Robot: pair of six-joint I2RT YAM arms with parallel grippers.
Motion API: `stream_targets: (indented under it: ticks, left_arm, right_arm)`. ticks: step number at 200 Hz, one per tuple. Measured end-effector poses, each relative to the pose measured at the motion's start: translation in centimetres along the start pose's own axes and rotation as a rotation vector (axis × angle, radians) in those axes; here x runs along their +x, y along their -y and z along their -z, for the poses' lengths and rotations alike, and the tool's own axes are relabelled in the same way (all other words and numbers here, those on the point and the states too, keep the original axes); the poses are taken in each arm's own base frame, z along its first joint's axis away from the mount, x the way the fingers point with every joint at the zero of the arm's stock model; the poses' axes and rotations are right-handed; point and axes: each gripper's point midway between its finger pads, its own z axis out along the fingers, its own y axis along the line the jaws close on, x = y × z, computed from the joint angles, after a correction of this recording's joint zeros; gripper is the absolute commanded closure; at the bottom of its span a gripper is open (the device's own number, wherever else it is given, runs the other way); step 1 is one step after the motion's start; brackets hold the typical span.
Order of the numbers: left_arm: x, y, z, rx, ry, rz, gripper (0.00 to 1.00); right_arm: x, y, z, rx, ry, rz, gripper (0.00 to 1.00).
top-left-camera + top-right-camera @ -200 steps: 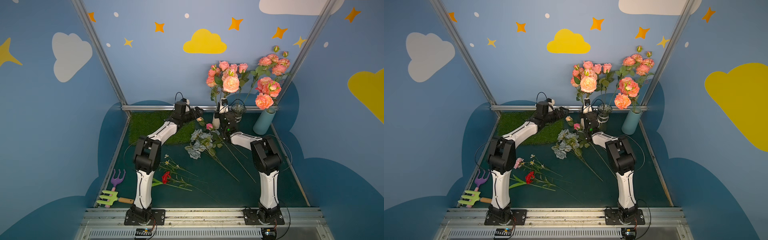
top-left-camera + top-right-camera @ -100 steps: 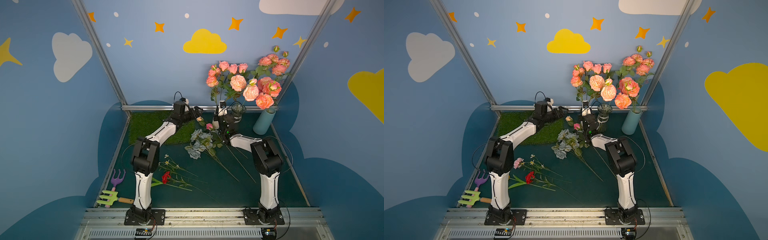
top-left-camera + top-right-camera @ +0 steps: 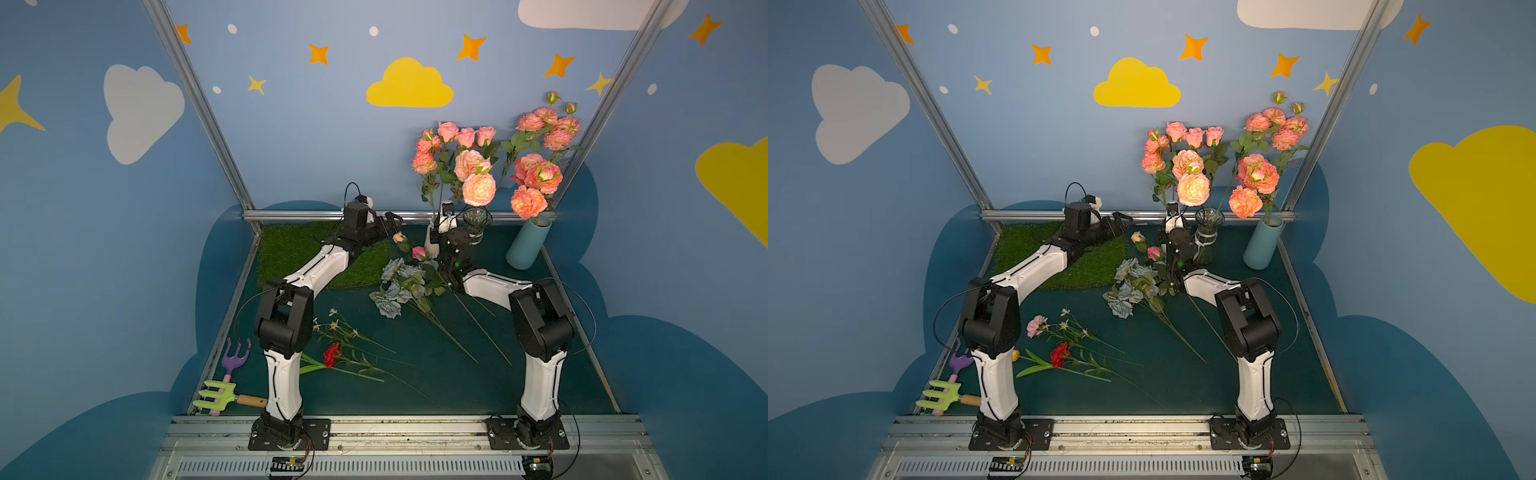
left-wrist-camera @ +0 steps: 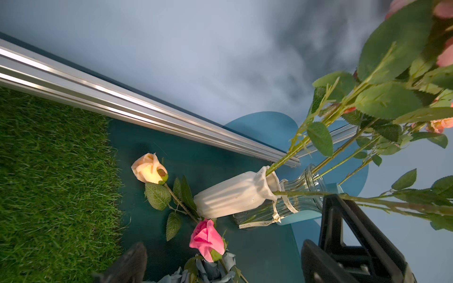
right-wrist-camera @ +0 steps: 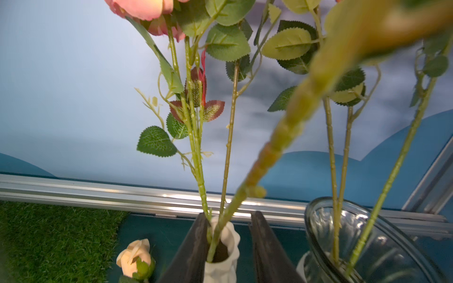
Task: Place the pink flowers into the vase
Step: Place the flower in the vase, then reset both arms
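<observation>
The pink flowers (image 3: 478, 189) stand upright at the back of the table, with their stems in three vessels. One group is in the white vase (image 5: 225, 245), one in the glass vase (image 3: 477, 224) just beside it, and one in the blue vase (image 3: 527, 245) near the right back corner. In the right wrist view several thin stems and one thicker, blurred stem go down into the mouth of the white vase.

The right gripper (image 5: 229, 218) is at the neck of this vase, and its jaws stand partly apart with the vase mouth and the stems between them. One finger (image 5: 193, 245) is against the rim, the other is clear of it, so the jaws do not squeeze anything.

The left gripper (image 3: 392, 223) hovers over the edge of the grass mat (image 3: 291, 249). Its jaws are wide and hold nothing. A peach rosebud (image 3: 400, 237) lies just beside it, and a pink rosebud (image 3: 418, 252) lies nearer to the white vase.

A grey-blue rose bunch (image 3: 395, 286) lies between the two arms, and a red carnation (image 3: 331, 353) lies near the front
</observation>
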Motion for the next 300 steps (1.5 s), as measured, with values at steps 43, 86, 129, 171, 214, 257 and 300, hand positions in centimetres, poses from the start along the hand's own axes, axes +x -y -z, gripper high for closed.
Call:
stream_targets:
  ticks: [43,86,129,171,214,257,300]
  left_arm:
    - [-2.4,-0.3,4.6,-0.067,0.079,0.035,0.02]
    - [-2.7,-2.8,11.0,-0.197,0.152,0.090,0.01]
    - [-0.9,-5.2,18.7,-0.369,0.230,0.097,0.00]
    - [1.6,-8.5,25.9,-0.581,0.281,0.072,0.00]
    - [3.4,-12.0,33.0,-0.818,0.345,-0.027,0.00]
    - [7.5,-15.8,32.9,-0.762,0.420,-0.318,0.00]
    - [11.3,-19.4,31.3,-0.769,0.391,-0.533,0.00]
  right_arm:
    - [-1.5,0.7,3.5,0.040,-0.103,-0.015,0.66]
    - [1.3,0.1,8.0,0.037,-0.313,-0.038,0.39]
    - [5.8,2.1,13.5,0.101,-0.586,-0.032,0.10]
    - [6.3,6.8,18.8,0.211,-0.667,0.002,0.10]
    - [6.9,12.6,21.1,0.254,-0.684,0.053,0.10]
    - [11.1,18.4,22.2,0.307,-0.703,0.087,0.10]
    - [16.7,18.6,23.1,0.255,-0.697,0.081,0.10]
